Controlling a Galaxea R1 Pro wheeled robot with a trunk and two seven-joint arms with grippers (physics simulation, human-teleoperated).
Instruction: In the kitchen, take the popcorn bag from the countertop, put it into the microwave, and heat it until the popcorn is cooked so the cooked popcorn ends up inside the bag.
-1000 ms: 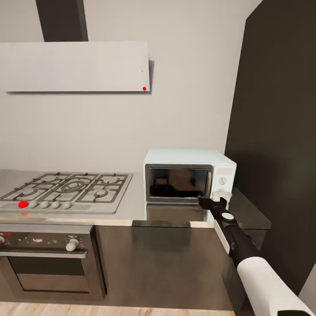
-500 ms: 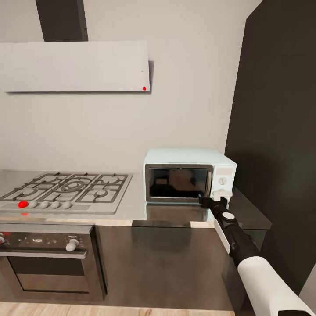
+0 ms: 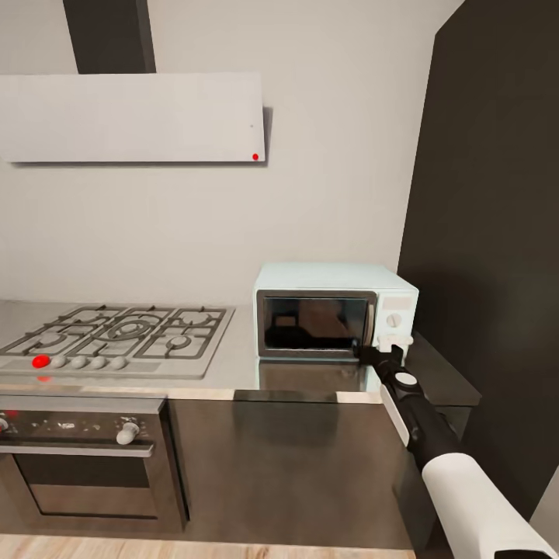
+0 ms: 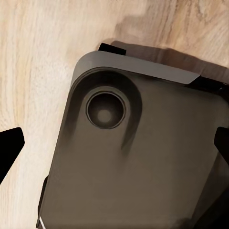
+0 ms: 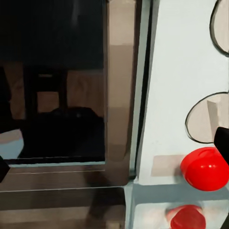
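Since a second ago the right gripper [image 3: 373, 354] has crept a little higher and closer to the microwave [image 3: 334, 320]. It now sits at the lower corner where the dark glass door [image 5: 52, 81] meets the pale knob panel [image 5: 179, 86]. Its jaws look spread: one dark tip lies at each edge of the right wrist view, the door's metallic frame and a glossy red button [image 5: 206, 168] between them. The boxy mint-white microwave stands closed on the smooth grey worktop [image 3: 303, 376], beside the grated steel hob [image 3: 116, 334]. The left gripper's [image 4: 114, 152] jaws are likewise apart, above the robot's dark moulded base [image 4: 133, 157] and pale wood floor [image 4: 43, 57].
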